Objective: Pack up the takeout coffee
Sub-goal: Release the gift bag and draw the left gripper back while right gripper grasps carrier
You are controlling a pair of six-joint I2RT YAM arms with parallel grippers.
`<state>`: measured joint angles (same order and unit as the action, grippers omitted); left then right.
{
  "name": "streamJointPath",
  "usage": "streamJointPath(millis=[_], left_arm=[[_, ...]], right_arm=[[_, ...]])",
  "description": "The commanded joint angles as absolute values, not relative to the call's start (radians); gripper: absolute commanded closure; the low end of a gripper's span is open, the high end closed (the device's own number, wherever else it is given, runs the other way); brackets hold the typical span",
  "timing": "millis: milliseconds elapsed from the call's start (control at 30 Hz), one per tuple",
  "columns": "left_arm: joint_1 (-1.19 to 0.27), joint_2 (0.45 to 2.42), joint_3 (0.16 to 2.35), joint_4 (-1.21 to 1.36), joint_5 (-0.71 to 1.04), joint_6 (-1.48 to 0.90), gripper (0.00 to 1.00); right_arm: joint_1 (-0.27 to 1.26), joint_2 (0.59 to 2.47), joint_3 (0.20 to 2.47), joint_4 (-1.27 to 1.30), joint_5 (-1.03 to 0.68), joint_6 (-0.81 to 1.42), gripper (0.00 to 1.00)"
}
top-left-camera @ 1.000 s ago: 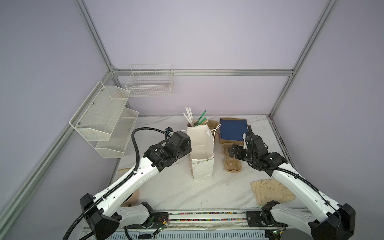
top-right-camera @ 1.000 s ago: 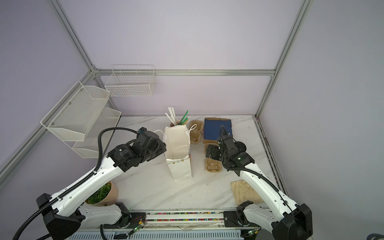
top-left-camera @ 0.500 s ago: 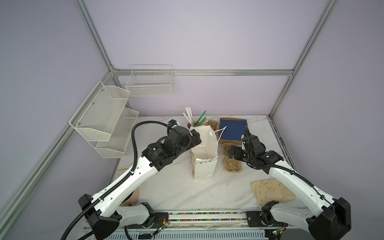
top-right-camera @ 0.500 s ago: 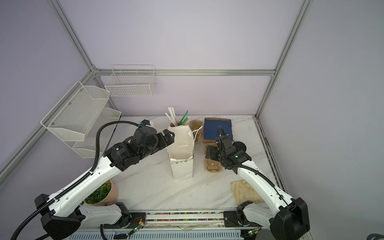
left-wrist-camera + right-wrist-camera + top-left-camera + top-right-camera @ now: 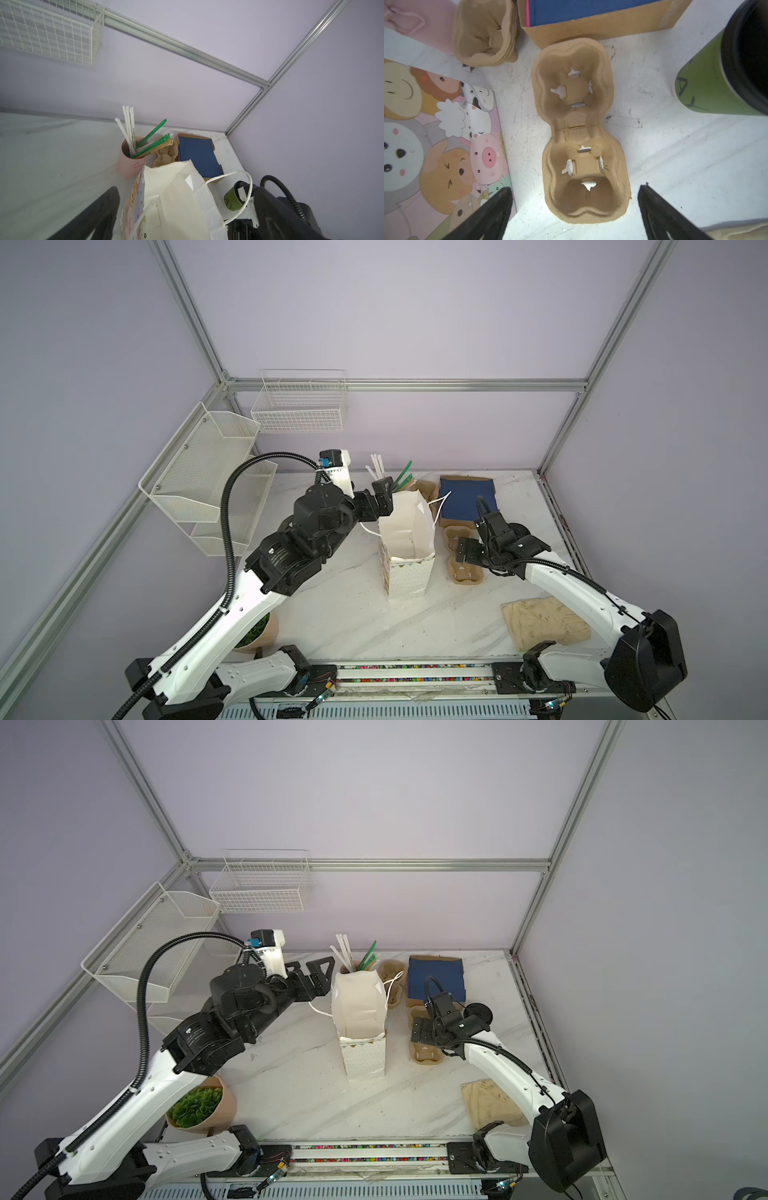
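I am hovering my right gripper (image 5: 575, 188), jaws spread and empty, over the pulp tray (image 5: 581, 128), probably lining up a grab; both its wells are lying empty. The takeout coffee (image 5: 699, 83) is standing lidded just beside this gripper. My left gripper (image 5: 326, 975), also spread and empty, is moving quickly up and away from the mouth of the paper bag (image 5: 365, 1056); nothing is showing inside.
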<state>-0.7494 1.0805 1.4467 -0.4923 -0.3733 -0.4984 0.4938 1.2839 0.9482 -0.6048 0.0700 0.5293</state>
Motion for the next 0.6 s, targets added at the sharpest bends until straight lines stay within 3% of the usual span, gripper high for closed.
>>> streamJointPath(millis=[0,233,567], left_arm=[[-0.755,1.019,1.432,-0.413,-0.404,-0.268,0.0],[-0.754,0.912,1.306,-0.473,-0.565,-0.141,0.0],[-0.754,0.733,0.96,-0.32,-0.807,-0.039,0.0]], right_arm=[[0.497,1.31,0.993,-0.647,0.096,0.532,0.03],[0.498,1.413,1.041,-0.658,0.107,0.502,0.03],[0.497,1.523,1.078,-0.638,0.132,0.461,0.03]])
